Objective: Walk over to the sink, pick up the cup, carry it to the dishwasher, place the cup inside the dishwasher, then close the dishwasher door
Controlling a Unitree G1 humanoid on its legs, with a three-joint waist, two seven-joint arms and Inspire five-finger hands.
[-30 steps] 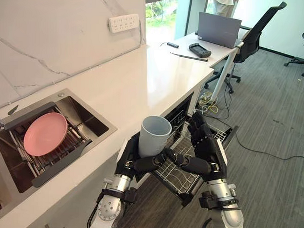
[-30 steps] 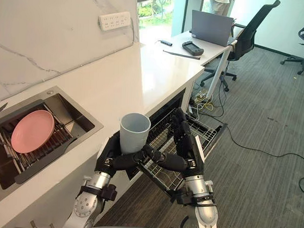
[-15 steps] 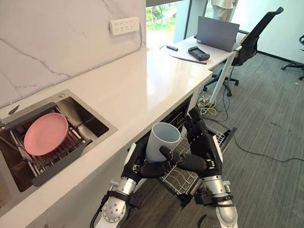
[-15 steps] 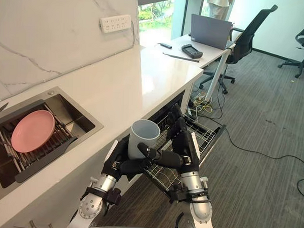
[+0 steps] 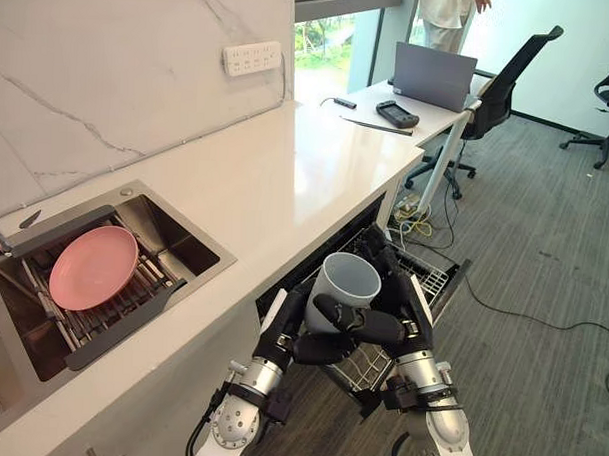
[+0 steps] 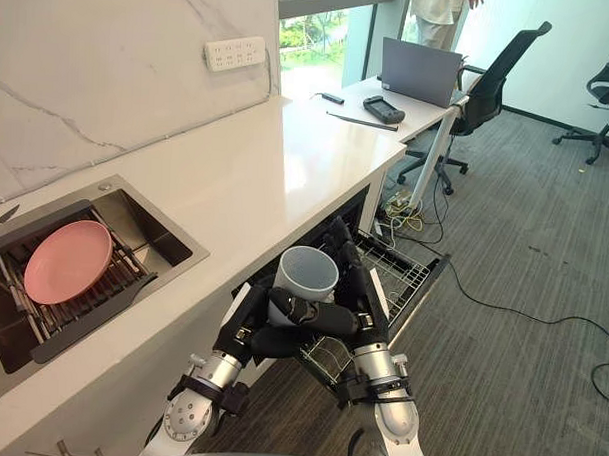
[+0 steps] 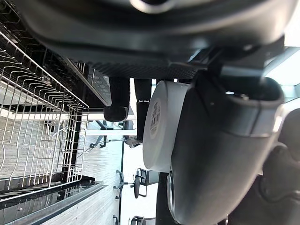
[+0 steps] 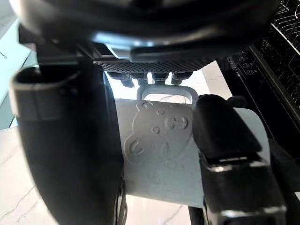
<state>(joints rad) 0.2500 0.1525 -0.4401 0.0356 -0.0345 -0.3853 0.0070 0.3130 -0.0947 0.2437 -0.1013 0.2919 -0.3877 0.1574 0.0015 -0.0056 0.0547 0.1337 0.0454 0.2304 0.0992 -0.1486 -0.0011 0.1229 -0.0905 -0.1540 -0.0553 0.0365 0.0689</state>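
Cup (image 5: 348,288) held upright, mouth up, above dishwasher rack (image 5: 430,280). Clamped in left hand, fingers curled round its wall, right hand open beside it. Probably rigid, light, smooth, a bit slippery; best gripped mid-wall.

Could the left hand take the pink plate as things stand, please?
Probably not: the left hand clasps the cup by the dishwasher rack, away from the plate in the sink.
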